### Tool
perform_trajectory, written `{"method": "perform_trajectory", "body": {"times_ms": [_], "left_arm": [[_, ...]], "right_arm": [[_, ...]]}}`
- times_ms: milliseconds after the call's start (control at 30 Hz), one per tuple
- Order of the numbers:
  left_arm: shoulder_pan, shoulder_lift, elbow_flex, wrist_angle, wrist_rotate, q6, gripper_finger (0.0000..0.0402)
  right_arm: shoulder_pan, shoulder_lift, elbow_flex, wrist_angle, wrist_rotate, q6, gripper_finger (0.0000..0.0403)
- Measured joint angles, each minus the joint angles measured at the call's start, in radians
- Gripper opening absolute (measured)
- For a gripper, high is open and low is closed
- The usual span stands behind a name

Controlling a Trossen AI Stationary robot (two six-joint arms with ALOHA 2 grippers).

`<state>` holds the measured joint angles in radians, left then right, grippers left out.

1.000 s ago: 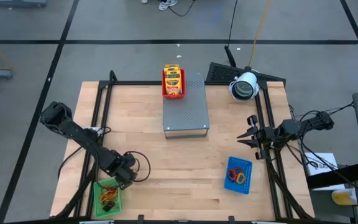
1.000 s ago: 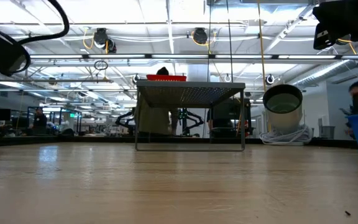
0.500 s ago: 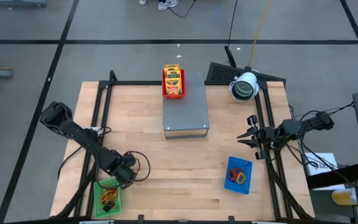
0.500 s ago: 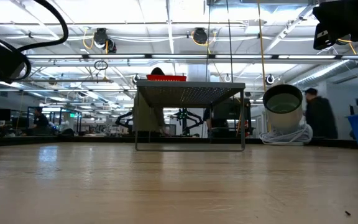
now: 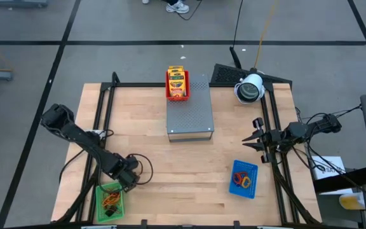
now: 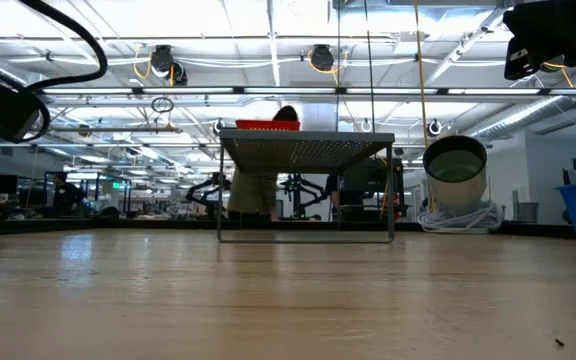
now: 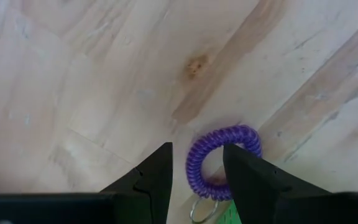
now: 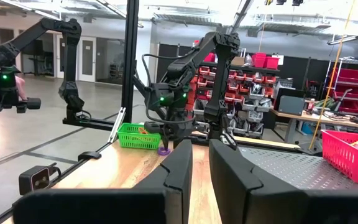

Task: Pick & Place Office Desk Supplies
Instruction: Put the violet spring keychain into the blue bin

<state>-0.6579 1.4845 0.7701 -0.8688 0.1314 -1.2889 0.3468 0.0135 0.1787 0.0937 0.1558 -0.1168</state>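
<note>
A purple coil loop (image 7: 219, 158) with a small metal ring (image 7: 199, 211) lies flat on the wooden table, beside the green mesh tray (image 5: 110, 200). My left gripper (image 5: 127, 184) points down just above it and is open. One finger (image 7: 157, 174) stands outside the loop. The other finger (image 7: 244, 177) stands over its hollow and hides part of it. One side of the coil lies in the gap, apart from both fingers. The right wrist view shows this gripper (image 8: 166, 138) over the purple loop (image 8: 165, 150). My right gripper (image 5: 249, 144) waits at the table's right edge, fingers a narrow gap apart, holding nothing.
The green tray holds orange loops. A blue tray (image 5: 243, 179) at the near right holds red and orange loops. A red tray (image 5: 177, 84) with yellow-and-green packets sits on the grey perforated box (image 5: 190, 111) at the far middle. A white cylinder (image 5: 250, 89) stands at the far right.
</note>
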Motion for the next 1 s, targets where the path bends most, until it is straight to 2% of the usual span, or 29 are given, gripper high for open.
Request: {"method": "perform_trajectory", "body": {"times_ms": [267,500,800,900,1000], "left_arm": [[0.0,0.0,-0.016,0.003,0.004,0.001,0.015],[0.0,0.032,-0.021,0.041,0.07,0.026,0.0149],[-0.002,0.097,-0.017,0.094,0.049,0.035,0.0146],[-0.002,0.098,-0.018,0.101,0.031,0.034,0.0124],[0.007,0.098,-0.018,0.103,0.025,0.032,0.0076]], "right_arm": [[0.0,0.0,0.0,0.0,0.0,0.0,0.0045],[0.0,0.0,0.0,0.0,0.0,0.0,0.0045],[0.0,0.0,0.0,0.0,0.0,0.0,0.0045],[0.0,0.0,0.0,0.0,0.0,0.0,0.0045],[0.0,0.0,0.0,0.0,0.0,0.0,0.0045]]}}
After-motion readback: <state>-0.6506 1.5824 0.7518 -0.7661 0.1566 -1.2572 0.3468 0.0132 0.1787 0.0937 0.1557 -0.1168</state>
